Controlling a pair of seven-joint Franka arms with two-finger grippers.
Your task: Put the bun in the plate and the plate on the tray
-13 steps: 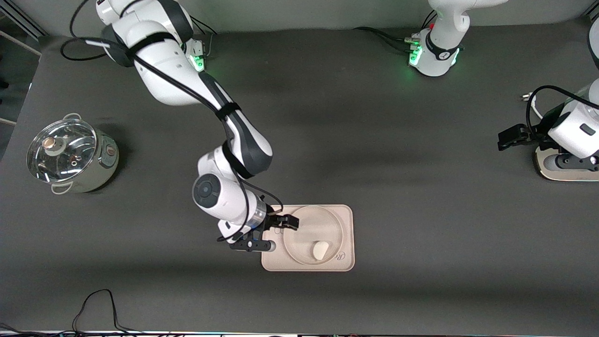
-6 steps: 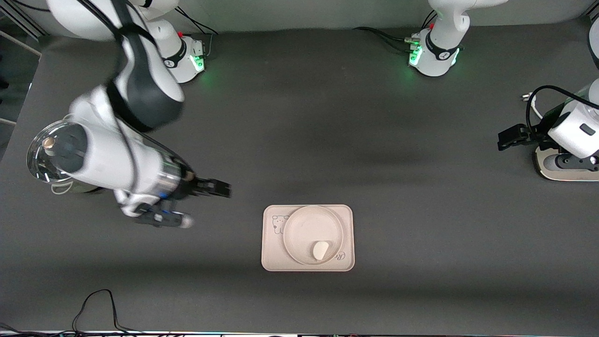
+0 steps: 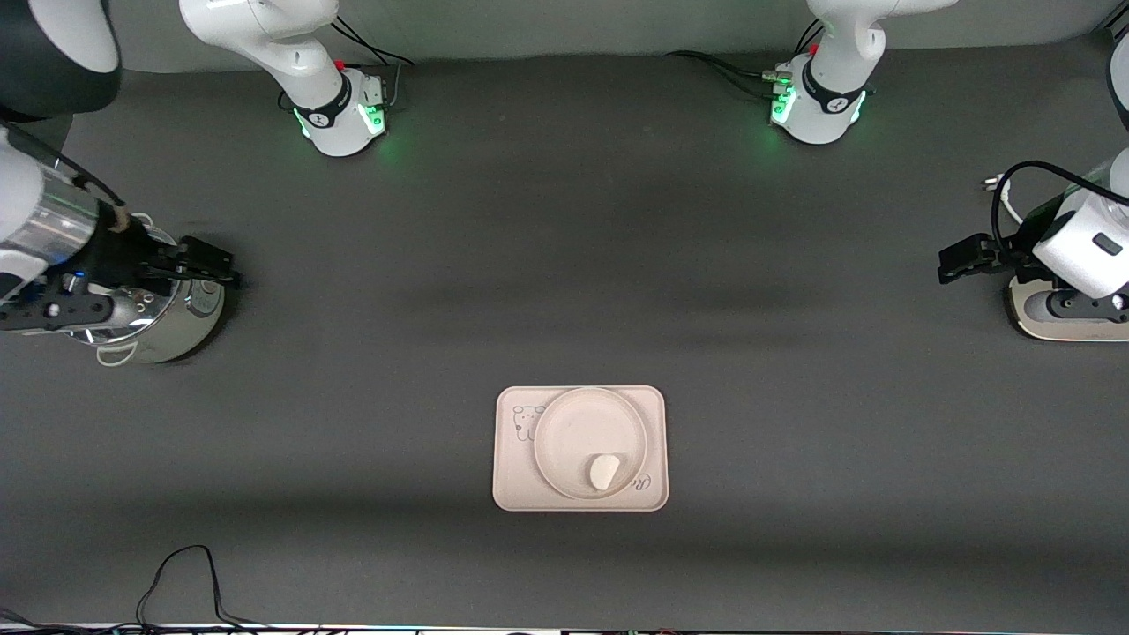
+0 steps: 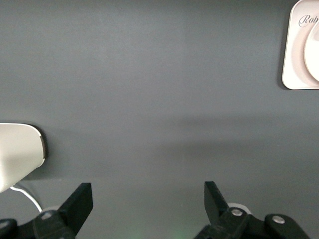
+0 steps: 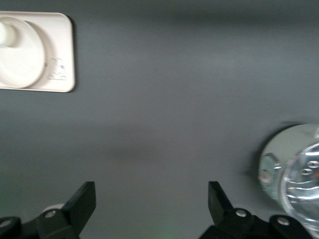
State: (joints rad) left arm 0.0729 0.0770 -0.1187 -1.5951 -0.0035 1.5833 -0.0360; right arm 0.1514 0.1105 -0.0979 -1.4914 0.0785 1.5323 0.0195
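The off-white bun [image 3: 603, 471] lies in the round plate [image 3: 573, 428], on the part of it nearest the front camera. The plate rests on the rectangular tray [image 3: 516, 489] in the middle of the table. My right gripper [image 3: 222, 267] is open and empty, up over the steel pot at the right arm's end. My left gripper [image 3: 949, 262] waits open and empty at the left arm's end. In the right wrist view the gripper [image 5: 151, 196] frames bare mat, with tray [image 5: 61, 30], plate [image 5: 22, 57] and bun [image 5: 6, 32] far off. The left wrist view has its gripper [image 4: 148, 196] and the tray's corner [image 4: 294, 74].
A steel pot [image 3: 181, 322] with a glass lid stands at the right arm's end, also in the right wrist view as the pot [image 5: 294, 174]. A white rounded object [image 3: 1067, 322] sits under the left arm. A black cable [image 3: 181, 573] loops near the front edge.
My right arm has pulled away from the tray and swung to the right arm's end, over the pot. Bun, plate, tray and left arm have stayed put.
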